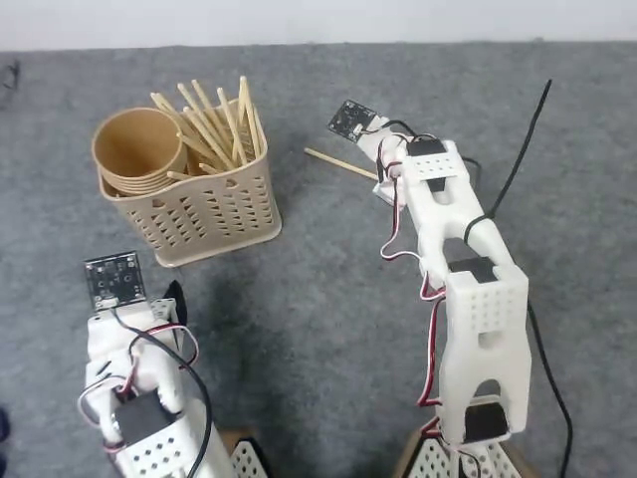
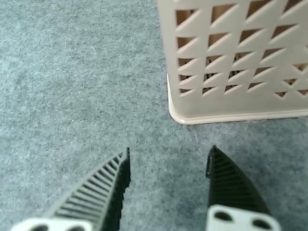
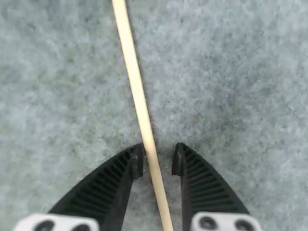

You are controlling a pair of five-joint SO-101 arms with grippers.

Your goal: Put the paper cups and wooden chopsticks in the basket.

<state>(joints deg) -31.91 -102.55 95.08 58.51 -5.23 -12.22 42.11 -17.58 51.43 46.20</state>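
Observation:
A beige lattice basket (image 1: pixel 204 217) stands at the back left, holding stacked paper cups (image 1: pixel 139 149) and several wooden chopsticks (image 1: pixel 214 124). One loose chopstick (image 1: pixel 338 162) lies on the grey carpet to the basket's right. My right gripper (image 3: pixel 157 161) is low over it, open only narrowly, with the chopstick (image 3: pixel 139 106) running between its black fingers; a small gap shows on one side. My left gripper (image 2: pixel 168 168) is open and holds nothing, just in front of the basket's near corner (image 2: pixel 183 113), close to the carpet.
The grey carpet (image 1: pixel 328 299) covers the whole table. A black cable (image 1: pixel 518 169) runs along the right arm. The two arm bases stand at the front edge.

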